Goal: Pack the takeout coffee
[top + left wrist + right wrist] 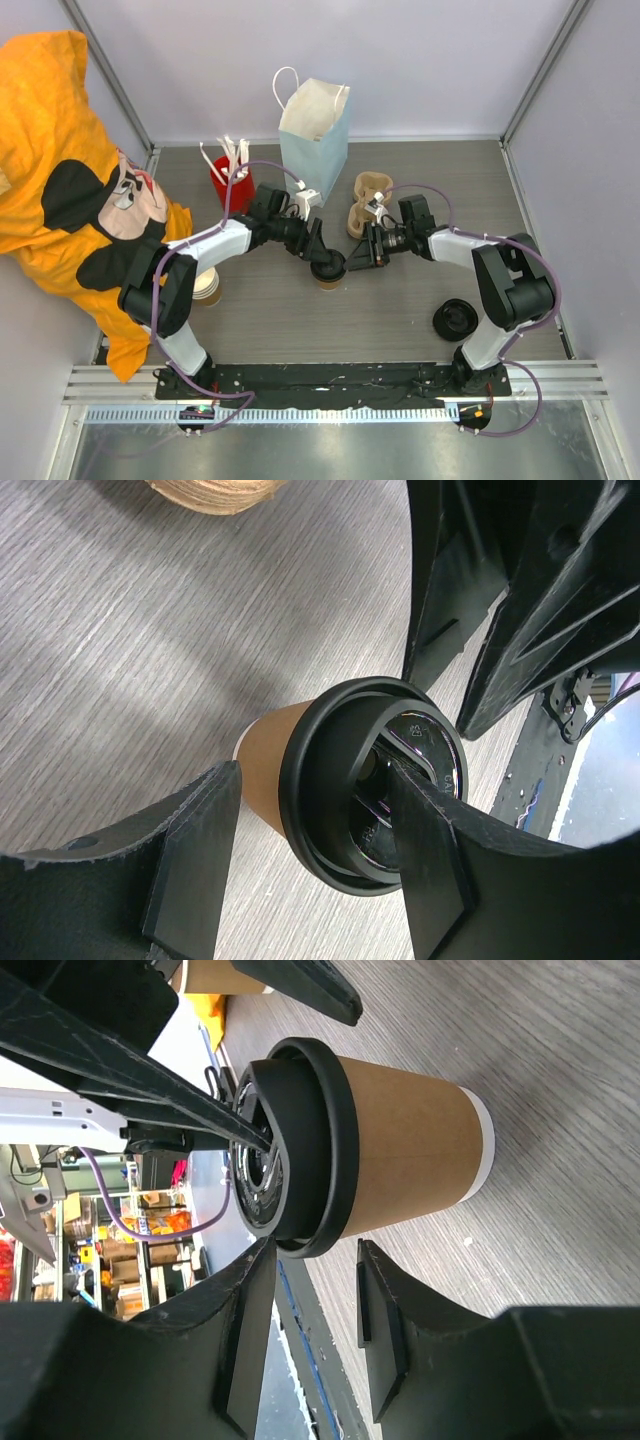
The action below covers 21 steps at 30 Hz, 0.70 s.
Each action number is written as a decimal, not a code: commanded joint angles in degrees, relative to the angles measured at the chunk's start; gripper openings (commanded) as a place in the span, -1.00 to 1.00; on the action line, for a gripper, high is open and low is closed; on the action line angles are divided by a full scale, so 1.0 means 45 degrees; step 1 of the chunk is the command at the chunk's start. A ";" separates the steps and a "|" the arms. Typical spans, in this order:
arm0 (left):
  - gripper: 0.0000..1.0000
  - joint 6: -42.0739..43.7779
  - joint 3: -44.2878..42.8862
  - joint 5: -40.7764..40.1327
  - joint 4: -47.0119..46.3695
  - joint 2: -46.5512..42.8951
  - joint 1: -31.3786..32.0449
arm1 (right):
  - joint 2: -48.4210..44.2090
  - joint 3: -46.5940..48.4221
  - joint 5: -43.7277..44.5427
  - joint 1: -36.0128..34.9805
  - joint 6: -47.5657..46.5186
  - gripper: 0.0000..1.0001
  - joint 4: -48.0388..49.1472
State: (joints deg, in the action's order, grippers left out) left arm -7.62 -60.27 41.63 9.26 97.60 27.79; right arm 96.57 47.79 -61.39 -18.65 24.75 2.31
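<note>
Now left arm [225, 243] and right arm [455, 245] flank the takeout coffee [328, 269].

We see a gray wood-grain table [400, 330]. At 11 o'clock stands a red holder [228, 182] full of white sticks. A brown cardboard cup carrier [366, 196] lies at 1 o'clock. A stack of paper cups [207, 288] stands at 8 o'clock and loose black lids [456, 320] lie at 4 o'clock. An orange cartoon-mouse cloth [60, 120] hangs at 9 o'clock, past the table's edge.
</note>
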 commanded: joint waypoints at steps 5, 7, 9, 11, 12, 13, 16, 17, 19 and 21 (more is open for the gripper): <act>0.26 0.0560 0.0581 -0.1867 0.0697 0.0772 0.0133 | 0.0004 -0.0073 0.0535 -0.0171 -0.0207 -0.16 0.0347; 0.26 0.0560 0.0600 -0.1868 0.0697 0.0733 0.0113 | 0.0081 -0.0093 0.0808 -0.0190 -0.0401 -0.17 0.0173; 0.27 0.0560 0.0620 -0.1887 0.0697 0.0693 0.0133 | 0.0140 -0.0054 0.1023 -0.0210 -0.0539 -0.18 0.0016; 0.27 0.0579 0.0620 -0.1887 0.0697 0.0654 0.0133 | 0.0238 -0.0053 0.1258 -0.0249 -0.0696 -0.18 -0.0180; 0.27 0.0579 0.0639 -0.1887 0.0697 0.0654 0.0113 | 0.0257 -0.0015 0.1394 -0.0288 -0.0773 -0.18 -0.0258; 0.27 0.0579 0.0640 -0.1887 0.0697 0.0654 0.0133 | 0.0277 0.0024 0.1608 -0.0346 -0.0909 -0.19 -0.0433; 0.27 0.0599 0.0640 -0.1906 0.0697 0.0674 0.0133 | 0.0316 0.0160 0.1960 -0.0444 -0.1105 -0.19 -0.0879; 0.27 0.0599 0.0640 -0.1887 0.0697 0.0655 0.0133 | 0.0316 0.0181 0.2368 -0.0483 -0.1241 -0.19 -0.0961; 0.27 0.0638 0.0659 -0.1907 0.0697 0.0674 0.0113 | 0.0316 0.0297 0.2877 -0.0600 -0.1612 -0.19 -0.1504; 0.27 0.0638 0.0679 -0.1907 0.0736 0.0674 0.0113 | 0.0239 0.0395 0.3832 -0.0717 -0.1963 -0.19 -0.1800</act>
State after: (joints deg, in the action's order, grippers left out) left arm -8.56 -60.05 41.58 8.75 97.71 27.79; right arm 97.06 48.58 -56.49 -19.64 21.87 -1.08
